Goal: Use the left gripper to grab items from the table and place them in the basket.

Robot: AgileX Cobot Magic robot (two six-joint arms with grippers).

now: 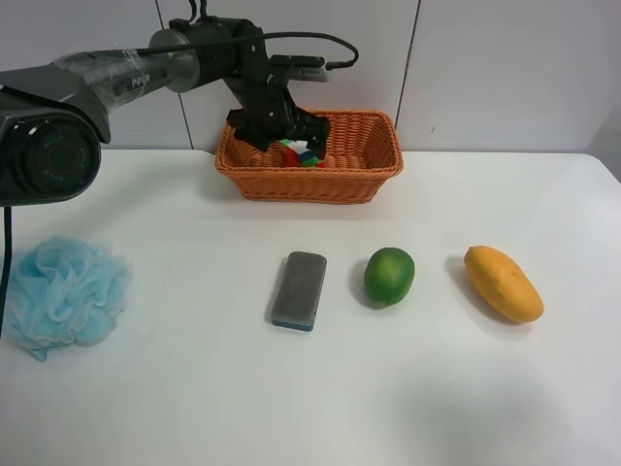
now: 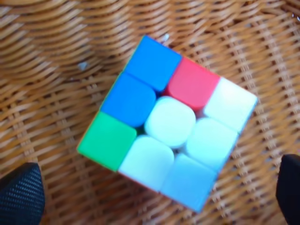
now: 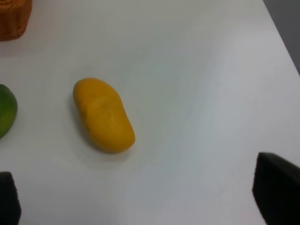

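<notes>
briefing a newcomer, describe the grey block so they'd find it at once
Find the orange basket at the far edge of the white table. Nearer the camera, the grey block lies beside the green fruit. It alone is flat and rectangular among rounded neighbours.

A pale grey panelled wall [image 1: 505,68] is standing just behind the left hand [image 1: 284,134], with two dark vertical seams [image 1: 411,68] running down it, one on either side of the hand. Around the basket beneath the hand a white surface [image 1: 291,408] is stretching out, and soft, even light is casting only faint shadows on it.
</notes>
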